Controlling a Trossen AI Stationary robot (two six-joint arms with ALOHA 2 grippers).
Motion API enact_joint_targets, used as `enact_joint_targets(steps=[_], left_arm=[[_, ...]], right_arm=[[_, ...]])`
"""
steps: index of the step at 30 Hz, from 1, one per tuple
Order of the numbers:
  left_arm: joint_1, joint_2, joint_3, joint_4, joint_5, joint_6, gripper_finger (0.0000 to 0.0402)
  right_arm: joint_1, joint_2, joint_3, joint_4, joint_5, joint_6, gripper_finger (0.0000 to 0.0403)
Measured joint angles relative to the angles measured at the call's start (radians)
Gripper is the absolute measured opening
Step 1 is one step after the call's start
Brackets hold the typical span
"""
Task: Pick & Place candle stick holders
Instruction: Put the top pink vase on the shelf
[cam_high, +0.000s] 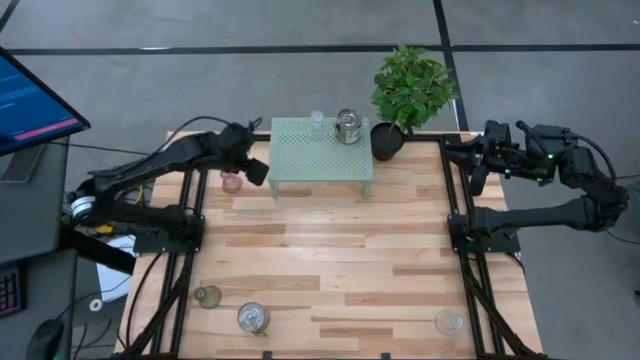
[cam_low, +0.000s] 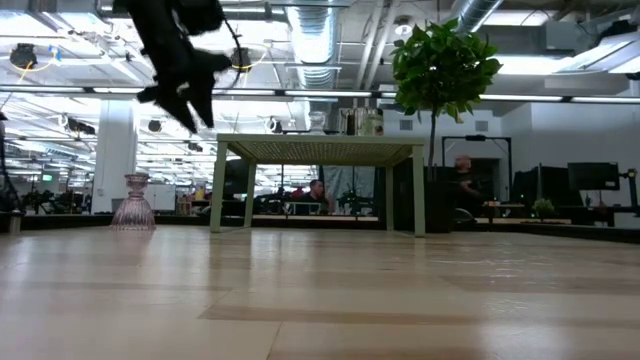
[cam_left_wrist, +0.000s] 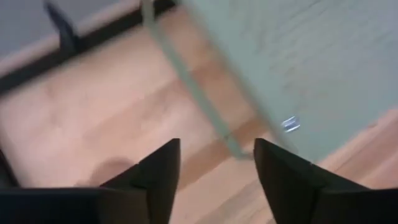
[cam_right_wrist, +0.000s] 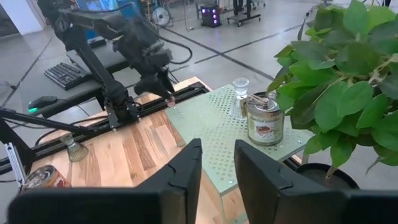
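Observation:
A pinkish glass holder (cam_high: 232, 182) (cam_low: 133, 203) stands upright on the table, left of the mint-green stand (cam_high: 320, 150). A clear glass holder (cam_high: 317, 122) and a silvery tin can (cam_high: 347, 127) stand on the stand's top. Near the front edge stand a greenish glass holder (cam_high: 208, 297), a second silvery tin can and a clear glass holder (cam_high: 449, 322). My left gripper (cam_high: 258, 170) (cam_left_wrist: 217, 168) is open and empty. It hangs in the air just right of the pinkish holder, by the stand's left end. My right gripper (cam_high: 472, 158) (cam_right_wrist: 217, 168) is open and empty at the far right edge.
A black pot with a green plant (cam_high: 386, 140) stands at the stand's right end. Black frame rails (cam_high: 190, 230) run along the table's left and right sides. The middle of the wooden table (cam_high: 340, 250) is bare. People sit in the room beyond the table (cam_low: 465, 175).

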Motion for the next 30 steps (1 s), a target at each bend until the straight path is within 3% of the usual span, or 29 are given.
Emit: enact_joint_targets(steps=[5, 12, 17, 21, 30], left_arm=[[0.0, 0.096, 0.085, -0.166, -0.002, -0.029, 0.0252], [0.013, 0.095, 0.225, -0.322, -0.156, -0.047, 0.026], [0.111, 0.096, 0.215, -0.426, -0.063, -0.104, 0.0264], [0.153, 0.115, 0.189, -0.441, -0.096, -0.114, 0.0271], [0.24, 0.119, 0.096, -0.446, -0.003, -0.071, 0.0271]], right_arm=[[0.0, 0.02, 0.0, -0.002, -0.001, 0.0, 0.0107], [0.0, 0.051, 0.0, -0.006, -0.005, 0.0, 0.0114], [0.0, 0.06, -0.001, -0.016, -0.006, 0.0, 0.0114], [0.0, 0.057, -0.001, -0.022, -0.006, 0.0, 0.0114], [0.0, 0.058, -0.001, -0.034, -0.048, 0.0, 0.0114]])
